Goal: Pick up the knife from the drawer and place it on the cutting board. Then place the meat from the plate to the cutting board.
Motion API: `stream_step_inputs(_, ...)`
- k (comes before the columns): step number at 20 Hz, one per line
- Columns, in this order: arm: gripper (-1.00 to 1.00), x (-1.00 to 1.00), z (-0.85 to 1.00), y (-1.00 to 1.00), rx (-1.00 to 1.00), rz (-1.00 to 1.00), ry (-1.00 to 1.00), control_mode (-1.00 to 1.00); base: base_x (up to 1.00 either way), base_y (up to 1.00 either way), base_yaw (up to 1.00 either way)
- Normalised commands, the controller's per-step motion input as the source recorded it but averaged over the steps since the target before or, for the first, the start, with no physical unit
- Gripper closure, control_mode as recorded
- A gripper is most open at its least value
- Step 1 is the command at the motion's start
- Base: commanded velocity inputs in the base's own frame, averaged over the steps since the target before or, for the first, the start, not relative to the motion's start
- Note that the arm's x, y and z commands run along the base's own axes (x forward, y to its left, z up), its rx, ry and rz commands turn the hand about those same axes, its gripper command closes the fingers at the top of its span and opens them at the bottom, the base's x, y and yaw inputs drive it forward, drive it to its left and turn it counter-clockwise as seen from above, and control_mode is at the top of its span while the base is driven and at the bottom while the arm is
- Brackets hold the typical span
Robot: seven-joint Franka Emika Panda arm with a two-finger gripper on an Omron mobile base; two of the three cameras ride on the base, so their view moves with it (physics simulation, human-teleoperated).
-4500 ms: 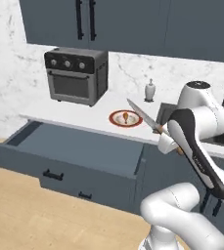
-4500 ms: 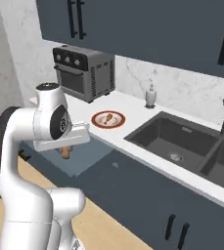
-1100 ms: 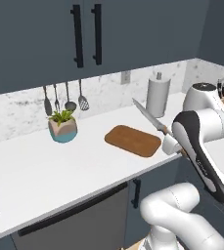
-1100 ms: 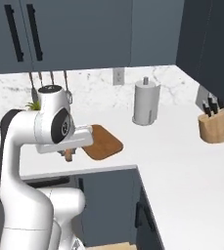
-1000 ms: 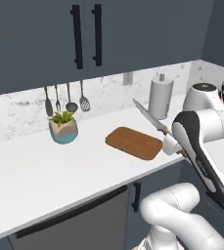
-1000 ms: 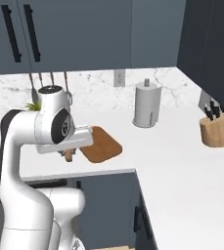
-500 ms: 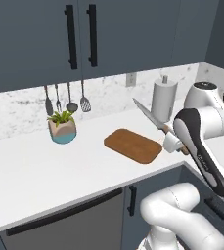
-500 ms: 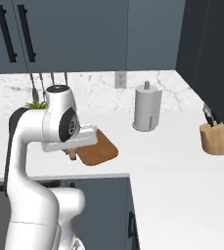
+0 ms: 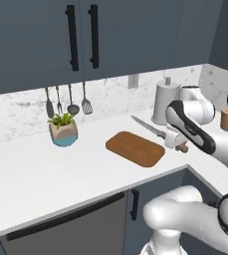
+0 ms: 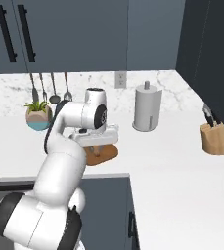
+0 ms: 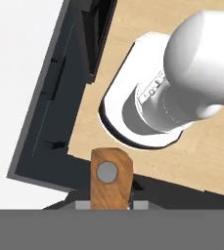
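big white counter (image 9: 31, 174) first: the cutting board (image 9: 135, 148) sits bare on it. the claw (image 9: 176, 143) is clamped on the knife (image 9: 149, 127), held in the air just right of the board. knife drop and the meat are both left, i'd say.

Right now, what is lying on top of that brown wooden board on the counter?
The cutting board looks bare in the left base view. The knife is held above the counter beside it by the gripper. In the right base view the arm covers most of it.
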Motion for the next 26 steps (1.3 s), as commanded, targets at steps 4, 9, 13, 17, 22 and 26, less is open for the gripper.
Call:
stream_step_inputs(4, 1.00, 0.99, -0.57, 0.05, -0.02, 0.06, 0.12, -1.00, 0.00, 0.00, 0.00)
stream_step_inputs(9, 1.00, 0.91, -0.30, 0.00, 0.00, 0.00, 0.04, -1.00, 0.00, 0.00, 0.00)
stream_step_inputs(13, 1.00, 0.77, -0.58, 0.21, 0.00, 0.00, 0.04, -1.00, 0.00, 0.00, 0.00)
stream_step_inputs(17, 1.00, 0.69, -0.76, 0.31, -0.02, 0.00, 0.06, -1.00, 0.00, 0.00, 0.00)
stream_step_inputs(22, 1.00, 0.73, -0.43, 0.03, 0.00, 0.00, 0.00, -1.00, 0.00, 0.00, 0.00)
stream_step_inputs(26, 1.00, 0.24, -0.32, 0.00, 0.00, 0.00, 0.00, -1.00, 0.00, 0.00, 0.00)
